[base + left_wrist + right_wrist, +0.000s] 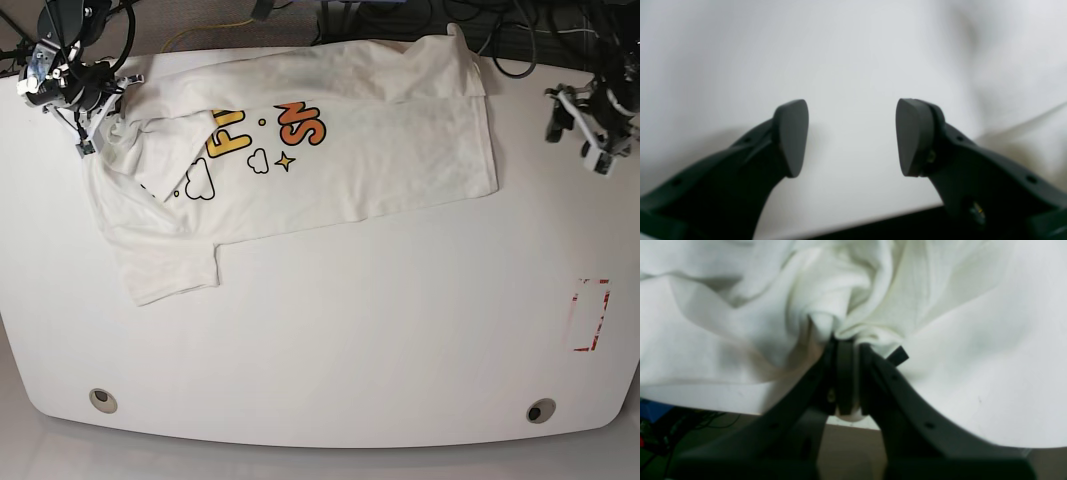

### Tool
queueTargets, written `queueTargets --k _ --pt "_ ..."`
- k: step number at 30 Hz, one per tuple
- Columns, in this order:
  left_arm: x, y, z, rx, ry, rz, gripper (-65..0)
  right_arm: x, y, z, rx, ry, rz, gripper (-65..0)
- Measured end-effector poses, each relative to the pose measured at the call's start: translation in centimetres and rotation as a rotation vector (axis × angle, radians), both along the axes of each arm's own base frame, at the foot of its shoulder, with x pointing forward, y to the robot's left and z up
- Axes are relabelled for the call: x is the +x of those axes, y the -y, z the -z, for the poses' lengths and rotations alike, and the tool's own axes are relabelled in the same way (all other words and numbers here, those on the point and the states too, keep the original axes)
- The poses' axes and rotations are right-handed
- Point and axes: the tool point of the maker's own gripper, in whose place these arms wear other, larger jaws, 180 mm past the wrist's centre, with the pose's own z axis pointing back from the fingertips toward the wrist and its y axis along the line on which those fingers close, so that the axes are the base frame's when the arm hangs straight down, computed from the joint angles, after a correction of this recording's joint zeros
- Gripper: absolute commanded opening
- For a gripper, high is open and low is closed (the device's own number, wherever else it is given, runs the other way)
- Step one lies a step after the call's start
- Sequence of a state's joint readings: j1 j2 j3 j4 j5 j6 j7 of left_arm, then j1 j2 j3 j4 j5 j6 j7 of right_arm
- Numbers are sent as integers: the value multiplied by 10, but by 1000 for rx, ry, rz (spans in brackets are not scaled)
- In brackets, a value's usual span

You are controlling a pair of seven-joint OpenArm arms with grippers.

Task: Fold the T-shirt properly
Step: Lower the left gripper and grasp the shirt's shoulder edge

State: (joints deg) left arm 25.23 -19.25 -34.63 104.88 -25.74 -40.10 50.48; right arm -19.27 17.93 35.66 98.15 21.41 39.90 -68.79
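The white T-shirt (330, 150) lies print-up across the table's far left and middle, its yellow-orange letters partly folded over and one sleeve (165, 265) pointing toward the front. My right gripper (88, 140) sits at the shirt's far left corner. In the right wrist view it (845, 346) is shut on a bunched fold of white fabric (826, 300), with a small black label (897, 356) beside the jaws. My left gripper (580, 135) hovers to the right of the shirt, clear of it. Close up it (853, 136) is open with nothing between its pads, over white surface.
The white table (350, 340) has a red-marked rectangle (590, 315) near its right edge and two round holes (101, 399) (541, 411) at the front. Cables (520, 30) run behind the far edge. The table's edge (893, 223) shows dark below my left gripper.
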Motion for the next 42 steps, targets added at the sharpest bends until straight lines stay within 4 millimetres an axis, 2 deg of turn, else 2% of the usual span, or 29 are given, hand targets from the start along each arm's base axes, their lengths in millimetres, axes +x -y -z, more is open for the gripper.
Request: queueTargets --k 2,5,6,7,8,14,18,22,31,34,38,42 --pt "1 28 6 -43 8 26 -265 0 0 -1 -1 2 1 -411" --pt "-1 74 27 -78 -46 83 -265 2 1 -8 -26 11 -12 -239" --pt "1 90 31 -96 -50 110 -265 4 0 -13 -36 25 -21 -206" --pt "5 107 32 -120 -39 143 -265 9 -3 -19 -40 50 -32 -192" --pt "9 115 32 -117 -29 160 -265 12 -4 -23 -46 67 -39 -189" --pt "6 123 46 -62 -81 169 -265 14 -9 -28 -51 85 -47 -225" --pt "19 121 53 -86 -75 158 -265 18 -17 -33 -45 111 -49 -235" --pt "35 102 60 -72 -88 151 -265 17 -19 -32 -39 111 -46 -235" --pt "96 69 59 -74 -68 103 -265 11 5 -41 -72 133 33 -235" --pt "116 56 54 -59 -66 87 -265 15 4 -46 -41 166 49 -235" --pt "127 41 42 -20 -51 80 -265 20 -2 -50 7 198 45 -235" --pt "135 37 34 -12 -28 82 -265 17 -8 -49 38 179 41 -235"
